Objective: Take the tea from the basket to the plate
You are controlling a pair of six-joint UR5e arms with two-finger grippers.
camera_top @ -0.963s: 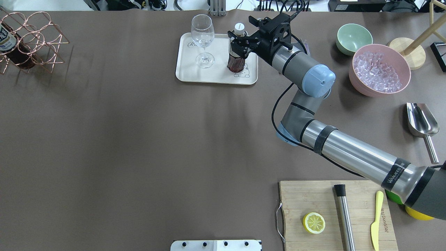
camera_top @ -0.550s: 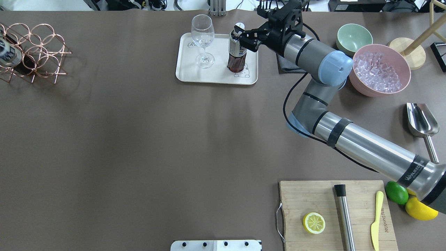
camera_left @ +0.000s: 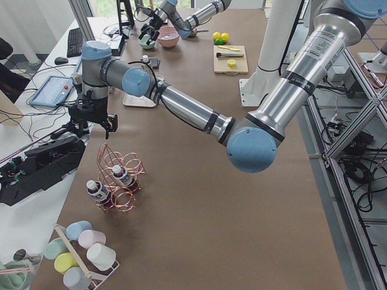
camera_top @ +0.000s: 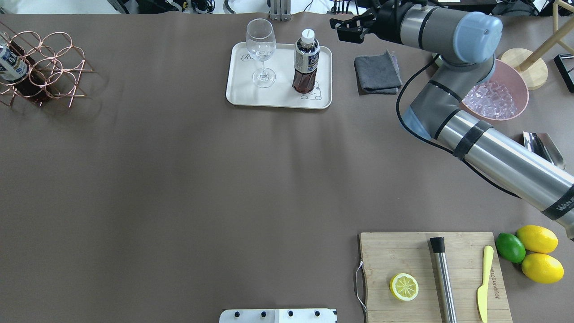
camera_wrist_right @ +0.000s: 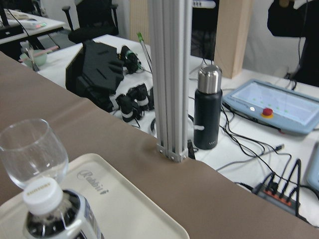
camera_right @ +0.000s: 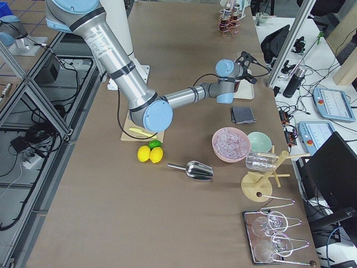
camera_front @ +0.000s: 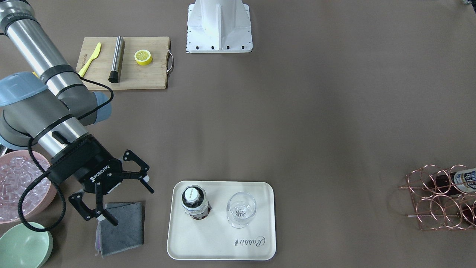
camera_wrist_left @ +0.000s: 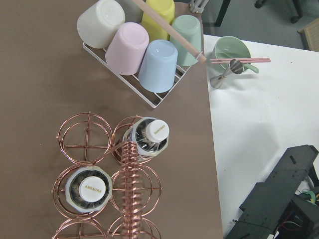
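The tea [camera_top: 306, 60] stands upright on the plate [camera_top: 280, 99], long axis vertical, white cap pointing up, at the plate's end nearer the right arm. A stemmed glass [camera_top: 261, 49] stands beside it on the same plate. The right fingers [camera_front: 147, 185] are spread wide, gripping nothing, over a grey cloth [camera_front: 122, 230] just beside the plate. The wire basket [camera_wrist_left: 132, 184] at the worktop's [camera_top: 179, 179] left end holds two bottles [camera_wrist_left: 149, 137]. The left fingers [camera_left: 110, 122] hover above it, spread wide. The pink bowl [camera_top: 520, 101] holds ice [camera_top: 491, 98].
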